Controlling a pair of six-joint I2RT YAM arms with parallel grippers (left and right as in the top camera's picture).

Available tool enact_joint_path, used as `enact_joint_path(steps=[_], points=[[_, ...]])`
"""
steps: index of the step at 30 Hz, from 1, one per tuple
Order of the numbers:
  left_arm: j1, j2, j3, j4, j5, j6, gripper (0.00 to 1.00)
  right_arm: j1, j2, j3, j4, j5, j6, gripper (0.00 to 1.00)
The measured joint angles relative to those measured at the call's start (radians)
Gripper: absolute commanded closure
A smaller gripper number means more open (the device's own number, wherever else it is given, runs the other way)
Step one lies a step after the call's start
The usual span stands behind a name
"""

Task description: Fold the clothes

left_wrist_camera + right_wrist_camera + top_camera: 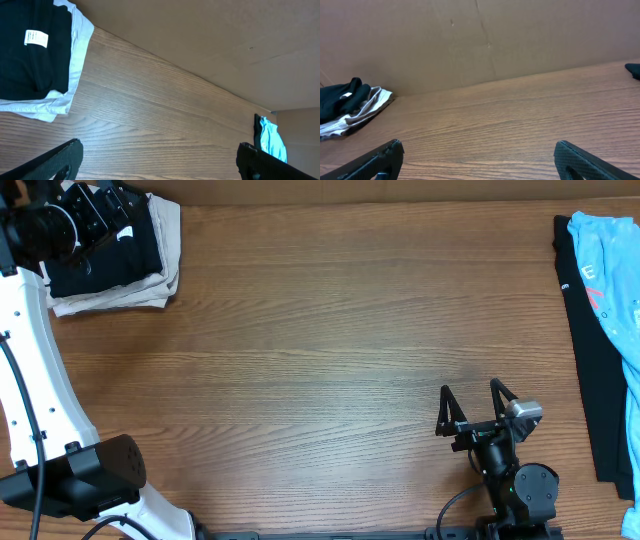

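At the wooden table's [300, 330] far-left corner, folded black soft-cloth T-shirt [30, 65] atop folded beige garment [120, 298], left gripper [159, 157] above it, released, right gripper [469, 392] low, released, empty.

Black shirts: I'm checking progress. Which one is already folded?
The black shirt on the beige garment, far left corner, white label showing. The other black shirt lies flat at the right edge, partly under a light-blue shirt.

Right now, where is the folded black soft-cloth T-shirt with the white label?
In the overhead view, the black T-shirt lies at the table's far-left corner, on the beige folded garment, partly under the left gripper.
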Motion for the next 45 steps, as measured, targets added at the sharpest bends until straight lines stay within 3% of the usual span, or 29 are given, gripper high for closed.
enact_joint_path(steps=[12,16,20,27,30,35,45], points=[[-0.003,0.003,-0.002,-0.001,0.000,0.000,0.00,0.000,0.000,0.000,-0.001,0.000,0.001,0.00],[-0.028,-0.039,-0.081,0.014,-0.068,0.021,0.00,0.000,0.000,0.000,-0.001,0.000,0.001,0.00],[-0.102,-0.185,-0.314,0.131,-0.211,0.031,0.00,0.000,0.000,0.000,-0.001,0.000,0.001,0.00],[-0.285,-0.597,-0.894,0.449,-0.522,0.035,0.00,0.000,0.000,0.000,0.000,0.000,0.001,0.00],[-0.317,-0.734,-1.085,0.499,-0.591,0.035,0.00,0.000,0.000,0.000,-0.002,0.000,0.001,0.00],[-0.323,-0.972,-1.373,0.564,-0.647,0.035,0.00,-0.001,0.000,0.000,-0.002,0.000,0.001,0.00],[-0.287,-1.569,-1.844,0.989,-0.671,0.084,0.00,-0.005,0.000,0.000,-0.001,0.000,0.000,0.00]])
